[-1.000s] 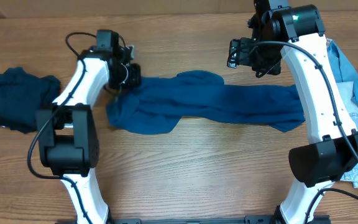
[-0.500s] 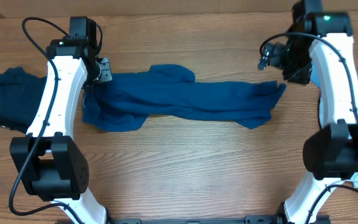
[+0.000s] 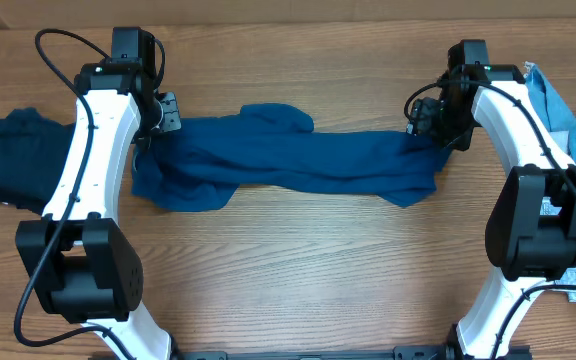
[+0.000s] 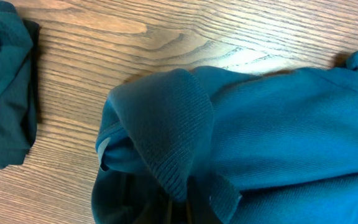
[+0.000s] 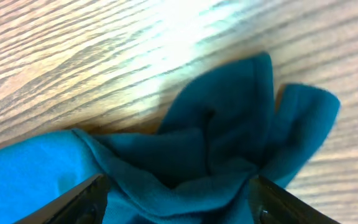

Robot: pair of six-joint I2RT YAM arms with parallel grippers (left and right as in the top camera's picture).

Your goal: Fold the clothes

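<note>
Blue garment (image 3: 298,160) long-axis L-R; L fingers (image 3: 171,120) clamp end, R fingers (image 5: 95,190) open.

a wooden table (image 3: 298,270) fills the overhead view, light brown with darker streaks, its grain running left to right. in the left wrist view the same wood shows fine dark grain lines, with a bright patch of glare near the top middle. in the right wrist view a broad white sheen lies across the upper part and washes out the grain there.
</note>
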